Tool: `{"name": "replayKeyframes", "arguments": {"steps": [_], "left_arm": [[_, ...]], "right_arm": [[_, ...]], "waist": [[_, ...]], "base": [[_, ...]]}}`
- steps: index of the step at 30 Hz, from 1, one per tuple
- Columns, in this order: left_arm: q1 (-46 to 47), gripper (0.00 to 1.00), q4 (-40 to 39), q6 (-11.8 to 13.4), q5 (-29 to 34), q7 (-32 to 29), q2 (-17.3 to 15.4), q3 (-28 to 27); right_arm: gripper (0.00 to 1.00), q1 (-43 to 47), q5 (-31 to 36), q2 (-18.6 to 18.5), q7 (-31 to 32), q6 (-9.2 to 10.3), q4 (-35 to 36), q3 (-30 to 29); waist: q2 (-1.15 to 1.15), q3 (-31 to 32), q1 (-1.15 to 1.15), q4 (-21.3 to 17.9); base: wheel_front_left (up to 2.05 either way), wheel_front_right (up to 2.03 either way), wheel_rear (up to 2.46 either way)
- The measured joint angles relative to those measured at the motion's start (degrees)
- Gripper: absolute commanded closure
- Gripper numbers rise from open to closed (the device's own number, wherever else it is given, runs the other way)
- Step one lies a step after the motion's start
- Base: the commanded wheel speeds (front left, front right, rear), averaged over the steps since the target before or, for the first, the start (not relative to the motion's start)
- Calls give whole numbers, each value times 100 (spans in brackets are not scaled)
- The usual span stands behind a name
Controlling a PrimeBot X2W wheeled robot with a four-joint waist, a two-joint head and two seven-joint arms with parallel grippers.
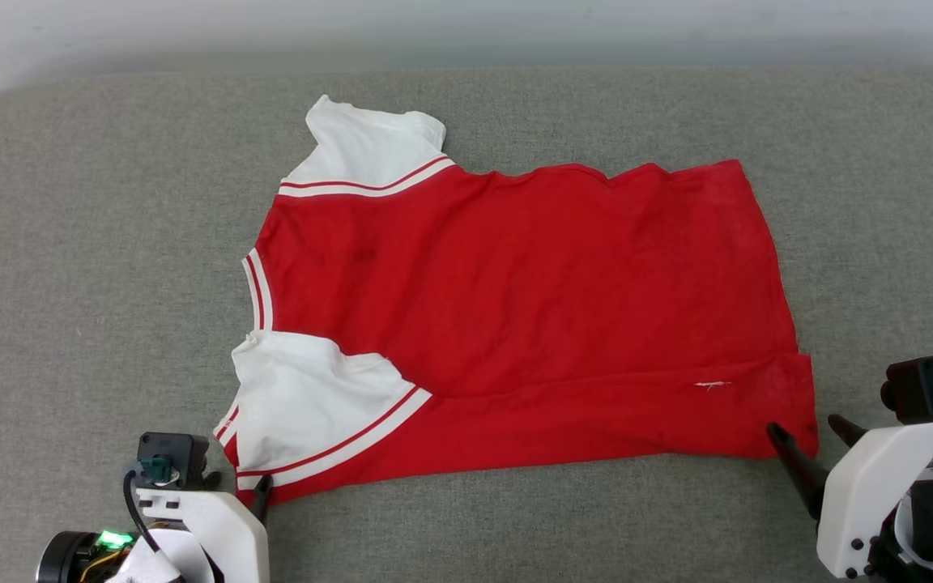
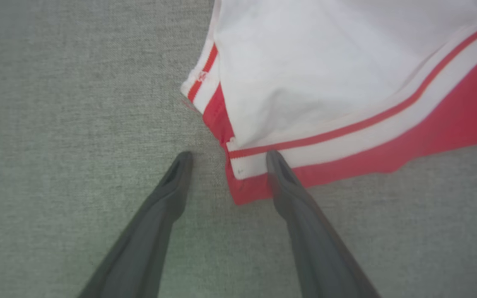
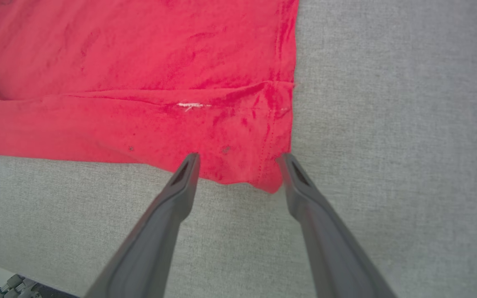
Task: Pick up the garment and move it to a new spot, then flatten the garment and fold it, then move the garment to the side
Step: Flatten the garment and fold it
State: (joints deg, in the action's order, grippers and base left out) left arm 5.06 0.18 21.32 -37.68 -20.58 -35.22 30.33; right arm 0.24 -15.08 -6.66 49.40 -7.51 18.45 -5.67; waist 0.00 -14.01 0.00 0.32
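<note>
The garment [image 1: 515,308] lies spread out on the grey padded surface [image 1: 94,243], red body showing no lettering, white sleeves to the left, hem to the right. Its near long edge is folded over in a strip. My left gripper [image 1: 240,486] stands open at the near left corner, by the striped trim. In the left wrist view that gripper [image 2: 229,155] straddles the garment's [image 2: 304,74] corner, one fingertip [image 2: 273,159] over the cloth and the other on bare surface. My right gripper [image 1: 804,424] is open at the near right corner; in its wrist view the open gripper [image 3: 239,156] brackets the hem corner of the garment [image 3: 139,62].
The grey surface [image 3: 387,103] runs wide on all sides of the garment, with a pale wall [image 1: 466,24] along its far edge. At the lower left of the right wrist view the surface's front edge drops off to the floor and a piece of the robot base [image 3: 15,285].
</note>
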Motion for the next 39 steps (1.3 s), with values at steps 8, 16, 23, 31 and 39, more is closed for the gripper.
{"name": "replayKeyframes", "arguments": {"steps": [8,16,23,31,39], "left_arm": [[76,100,280,-330,-336,-57,175,46],[-1,100,-76,-292,-335,127,137,-69],[10,100,-778,-182,-283,151,-46,-177],[68,100,-1136,-89,-185,67,-110,-168],[68,100,-1106,-67,-175,7,-135,-114]], "right_arm": [[0,-1,107,-26,-103,0,-134,-43],[0,8,367,-210,-204,0,-380,-171],[0,-123,506,-238,-219,0,-832,-231],[0,-398,608,-249,-358,0,-1600,-222],[100,-619,412,-188,-392,1,-2091,-86]], "waist": [[0,92,0,37],[0,305,0,198],[0,178,0,329],[0,-21,0,429],[0,-134,0,416]], "base": [[0,0,0],[0,0,0],[0,0,0],[0,0,0],[0,0,0]]}}
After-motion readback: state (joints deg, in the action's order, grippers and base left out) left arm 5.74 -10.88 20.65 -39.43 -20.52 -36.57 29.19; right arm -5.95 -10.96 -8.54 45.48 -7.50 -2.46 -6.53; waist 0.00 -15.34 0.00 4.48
